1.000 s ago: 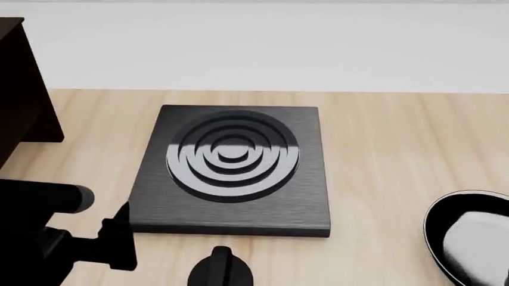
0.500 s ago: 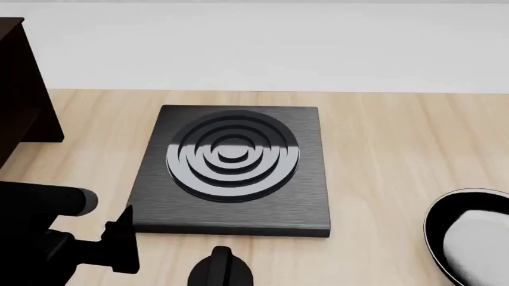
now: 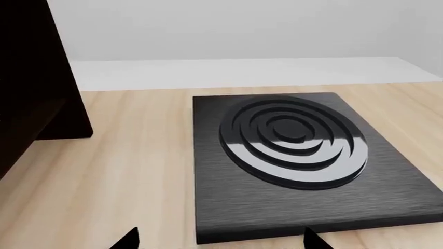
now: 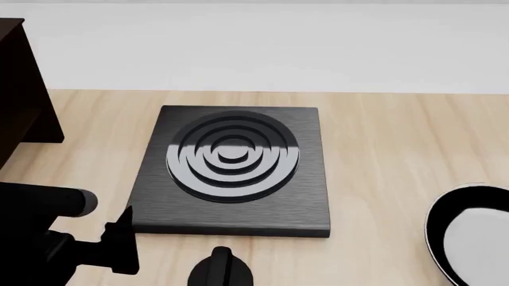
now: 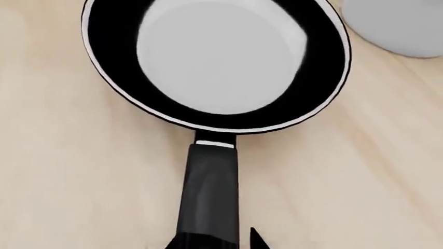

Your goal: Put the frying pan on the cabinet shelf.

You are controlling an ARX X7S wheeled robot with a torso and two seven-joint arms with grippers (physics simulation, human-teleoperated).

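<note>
Lifting is just starting to show: your right gripper (image 5: 211,244) is closing around the round black frying pan's (image 5: 215,62) handle near the worktop's right edge; whether it is clenched, I cannot tell, and the dark wooden cabinet shelf (image 4: 20,89) is waiting at the left edge.

— What sits on the wooden tabletop (image 4: 397,137)?
— A square black burner plate (image 4: 232,170) with raised concentric rings, lying flat.
— Anything else?
— A pale bowl (image 5: 405,23), partly cut off by the right wrist view's edge.

A pale wood counter (image 4: 397,143) meets a plain white wall (image 4: 263,47) under soft, even light.
</note>
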